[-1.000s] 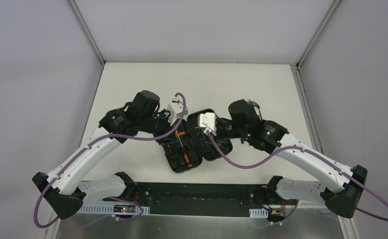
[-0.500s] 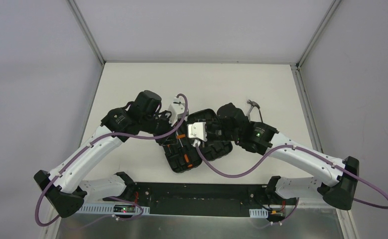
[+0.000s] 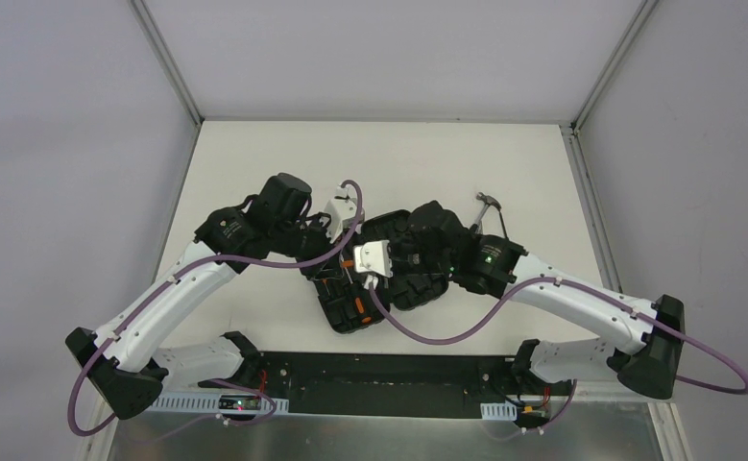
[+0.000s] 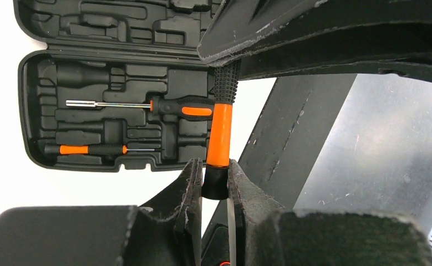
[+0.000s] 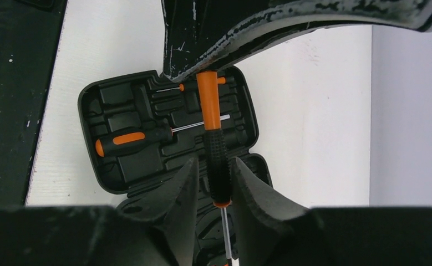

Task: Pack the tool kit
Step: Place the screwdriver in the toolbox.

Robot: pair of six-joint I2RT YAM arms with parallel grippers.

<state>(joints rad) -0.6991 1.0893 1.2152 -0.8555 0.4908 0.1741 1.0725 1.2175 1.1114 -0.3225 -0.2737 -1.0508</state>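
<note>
The tool kit's black case (image 3: 350, 317) lies open mid-table, also seen in the left wrist view (image 4: 41, 83) and the right wrist view (image 5: 108, 94). Above it my left gripper (image 4: 214, 166) is shut on the black end cap of an orange-and-black screwdriver (image 4: 221, 130). My right gripper (image 5: 214, 163) straddles the same screwdriver (image 5: 209, 105) at its black knurled grip, jaws narrowly open with thin gaps on both sides. A large screwdriver (image 4: 174, 105) and a thin one (image 4: 86, 149) lie in the case's slots. A hammer (image 3: 486, 204) lies on the table right of the case.
Both arms meet over the case, their purple cables (image 3: 427, 331) looping above it. The black base rail (image 3: 389, 370) and a metal plate (image 4: 380, 155) lie along the near edge. White walls close in the table's left, right and far sides.
My right arm has moved slightly left over the case, uncovering more of the hammer, and its jaws have narrowed around the screwdriver's grip. The left gripper has held still.
</note>
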